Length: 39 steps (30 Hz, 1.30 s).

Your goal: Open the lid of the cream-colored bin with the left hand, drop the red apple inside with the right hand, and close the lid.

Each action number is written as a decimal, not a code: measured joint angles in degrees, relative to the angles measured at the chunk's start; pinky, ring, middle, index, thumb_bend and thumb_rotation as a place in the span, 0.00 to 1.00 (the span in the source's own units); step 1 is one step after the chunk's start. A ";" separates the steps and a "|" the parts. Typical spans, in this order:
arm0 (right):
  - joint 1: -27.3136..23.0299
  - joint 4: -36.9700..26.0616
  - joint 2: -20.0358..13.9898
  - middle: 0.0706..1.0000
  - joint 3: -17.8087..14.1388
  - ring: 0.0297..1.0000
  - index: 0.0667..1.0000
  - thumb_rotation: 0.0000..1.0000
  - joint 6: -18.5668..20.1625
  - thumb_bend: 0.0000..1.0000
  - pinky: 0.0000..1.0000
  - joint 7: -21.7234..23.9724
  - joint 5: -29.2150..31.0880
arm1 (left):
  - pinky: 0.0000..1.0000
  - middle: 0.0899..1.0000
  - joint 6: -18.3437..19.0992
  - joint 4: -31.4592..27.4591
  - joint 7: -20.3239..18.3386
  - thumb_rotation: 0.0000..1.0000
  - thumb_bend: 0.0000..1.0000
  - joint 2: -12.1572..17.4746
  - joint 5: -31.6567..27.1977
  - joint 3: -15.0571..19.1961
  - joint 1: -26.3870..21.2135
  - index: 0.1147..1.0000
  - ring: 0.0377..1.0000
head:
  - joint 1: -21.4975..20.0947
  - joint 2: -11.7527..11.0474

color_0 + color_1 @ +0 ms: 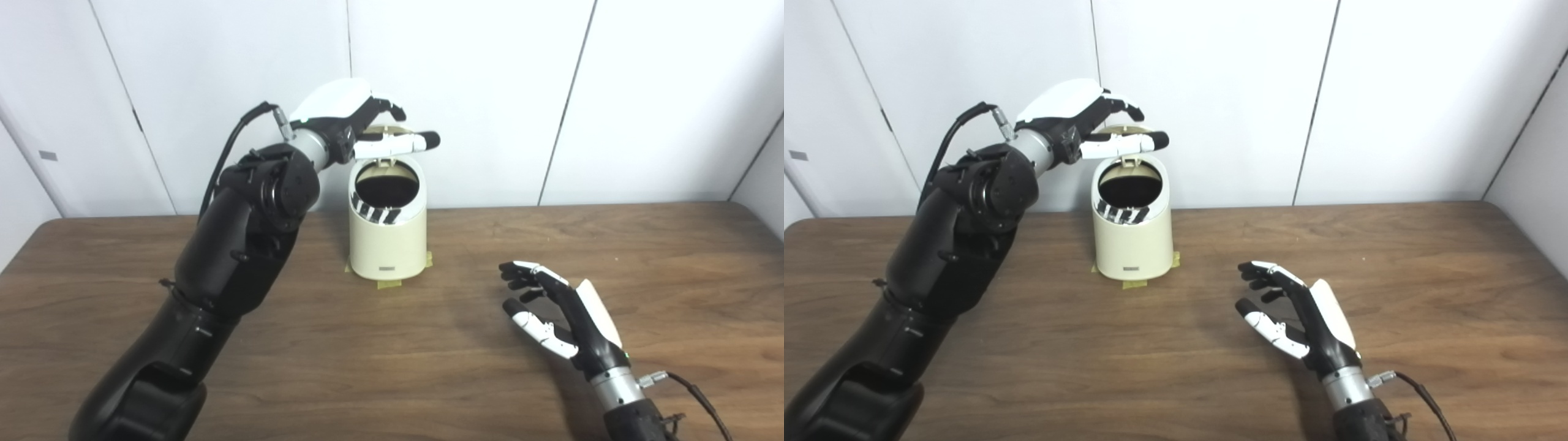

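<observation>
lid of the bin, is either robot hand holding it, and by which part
The left robot hand is at the raised lid's top edge; a firm grip cannot be told. The right robot hand holds nothing.

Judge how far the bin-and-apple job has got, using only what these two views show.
Done: the cream-colored bin stands open, its lid tipped up at the back. In hand: the left hand is at that raised lid. The right hand is open and empty above the table. No apple shows; whether it lies in the dark opening cannot be told. Left: closing the lid.
</observation>
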 measured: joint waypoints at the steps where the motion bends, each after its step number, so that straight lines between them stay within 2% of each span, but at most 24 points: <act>1: 0.01 0.00 0.00 0.71 0.00 0.69 0.72 0.78 0.01 0.39 0.59 0.00 -0.01 | 1.00 0.92 -0.03 0.02 0.16 1.00 0.86 0.05 0.14 -0.10 0.08 0.79 1.00 | 0.00 0.00; 6: 0.01 0.00 0.00 0.71 0.03 0.69 0.72 0.77 0.02 0.38 0.59 0.00 -0.30 | 1.00 0.89 -0.11 0.17 0.74 1.00 0.86 0.09 0.45 -0.26 0.13 0.80 0.98 | 0.00 -0.09; 14: 0.01 0.01 0.00 0.72 0.13 0.70 0.73 0.76 0.04 0.39 0.60 0.03 -0.86 | 1.00 0.94 -0.19 0.49 2.07 1.00 0.86 0.03 -0.15 0.11 0.14 0.81 1.00 | -0.26 -0.53; 23: 0.01 -0.03 0.38 0.72 0.31 0.70 0.73 0.74 0.33 0.39 0.60 0.08 -0.96 | 1.00 0.94 -0.15 0.49 2.89 0.98 0.86 -0.35 0.00 -0.05 0.65 0.84 1.00 | -0.35 -0.53; 39: 0.28 -0.75 0.36 0.73 0.63 0.71 0.74 0.74 1.80 0.41 0.61 0.84 -1.42 | 1.00 0.94 -0.05 2.48 2.92 0.95 0.89 -0.89 1.89 -0.36 1.59 0.83 1.00 | -0.26 -0.53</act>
